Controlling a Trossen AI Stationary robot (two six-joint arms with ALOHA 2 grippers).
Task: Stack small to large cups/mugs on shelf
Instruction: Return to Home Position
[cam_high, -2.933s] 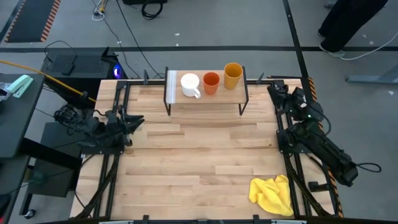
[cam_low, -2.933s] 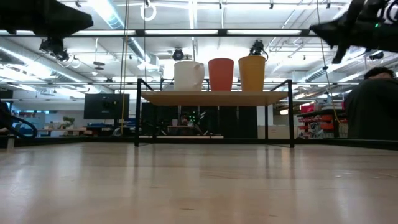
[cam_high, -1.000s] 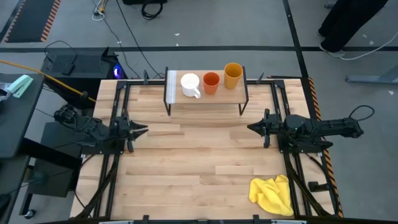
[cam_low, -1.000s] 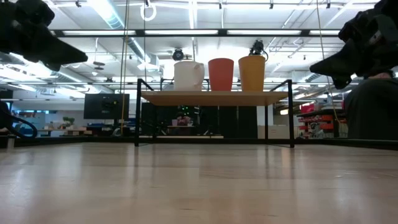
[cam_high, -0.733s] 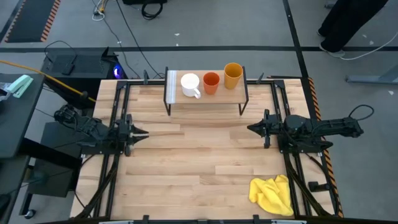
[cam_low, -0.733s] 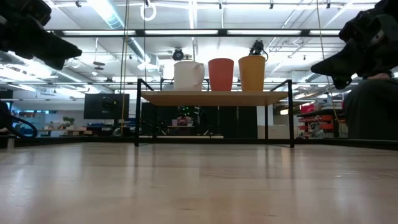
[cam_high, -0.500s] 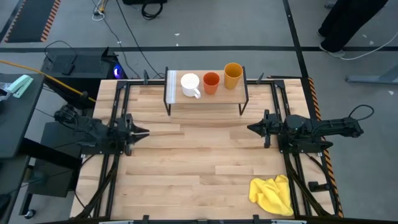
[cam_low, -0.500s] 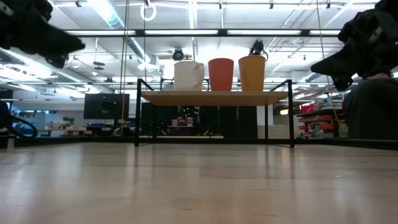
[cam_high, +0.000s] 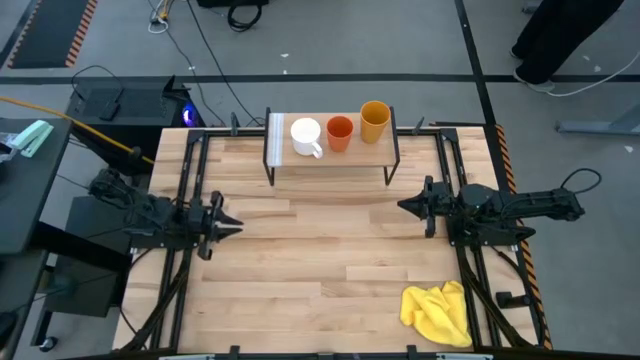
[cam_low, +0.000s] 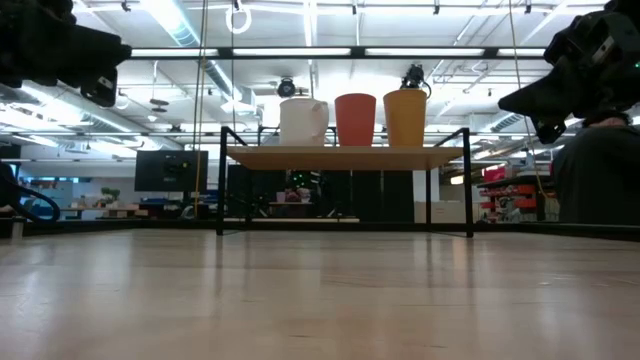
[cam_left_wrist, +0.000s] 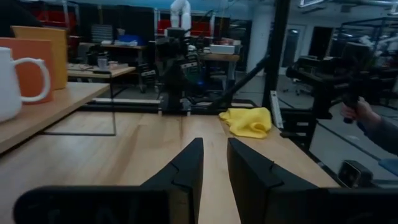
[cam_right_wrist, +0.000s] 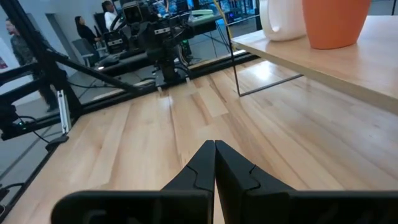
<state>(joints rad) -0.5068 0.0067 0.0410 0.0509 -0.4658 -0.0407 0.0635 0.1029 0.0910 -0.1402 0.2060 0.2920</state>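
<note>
My left gripper (cam_high: 228, 224) hangs over the left edge of the light-wood plank worktop (cam_high: 320, 270). Its fingers are a narrow gap apart and hold nothing. The low view cuts it off at the frame edge.

The low, light-wood, black-legged shelf (cam_high: 330, 160) stands mid-worktop along the top edge in the high view, well apart from both my grippers. It carries a row of three: a white handled mug (cam_high: 305, 136), a shorter red-orange cup (cam_high: 340, 131), then a taller yellow-orange tumbler (cam_high: 374, 120). The low view shows slim gaps between them.

The left wrist view crops the mug, and the cup hides most of the tumbler. The right wrist view crops the tops of the mug and cup.

My right gripper (cam_high: 405, 206) hangs over the right side, fingers pressed together, empty. A crumpled yellow cloth (cam_high: 438, 312) lies by the lower right corner, near that arm.
</note>
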